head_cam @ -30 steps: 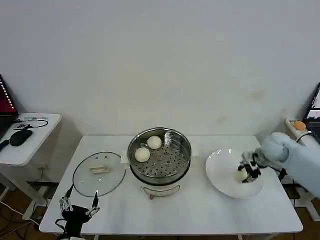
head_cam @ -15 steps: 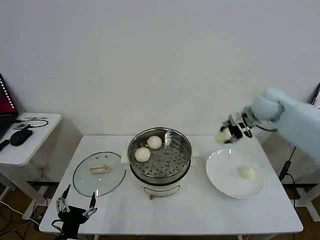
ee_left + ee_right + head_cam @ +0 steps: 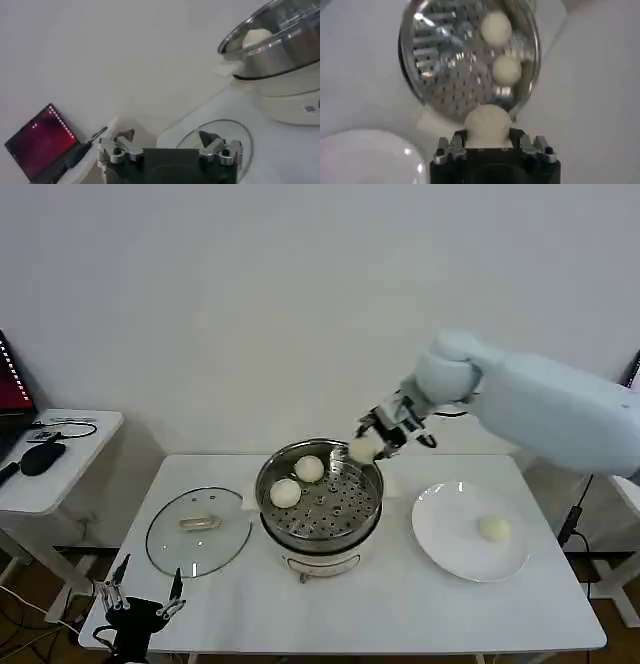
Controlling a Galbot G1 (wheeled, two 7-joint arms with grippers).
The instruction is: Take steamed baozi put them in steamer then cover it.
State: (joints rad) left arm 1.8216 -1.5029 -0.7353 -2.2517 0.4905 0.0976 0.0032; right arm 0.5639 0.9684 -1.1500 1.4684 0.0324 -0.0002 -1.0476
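Buns sit at three places in the head view: two point(image 3: 297, 481) lie on the perforated tray at the far-left side of the steamer point(image 3: 320, 499), one point(image 3: 493, 529) rests on the white plate point(image 3: 450, 544) to the right, and one point(image 3: 362, 449) is gripped by the right claw point(image 3: 372, 442) above the steamer's far-right rim. From the right wrist view the grip is plain: the held bun point(image 3: 486, 122) is pinched between the two fingers point(image 3: 449, 149), which are closed only as far as the bun's width, with the steamer's holed tray point(image 3: 455, 75) and its two buns point(image 3: 501, 47) beyond it and the plate's edge point(image 3: 365, 155) off to one side. From the left wrist view the steamer's shiny wall point(image 3: 280, 52) and white base show from the side, with one bun point(image 3: 257, 37) peeking over the rim, and the glass lid point(image 3: 220, 137) lies flat just past the left claw point(image 3: 169, 150).

White tabletop point(image 3: 400, 604) carries everything; the lid point(image 3: 198, 529), with its pale handle, lies left of the steamer, close to it. A plain white wall stands behind, and a small side table point(image 3: 50, 474) with a dark laptop point(image 3: 40, 145) is at the far left.

Left claw point(image 3: 138, 599) is held well above the tabletop's near-left corner, fingers spread wide, holding nothing.
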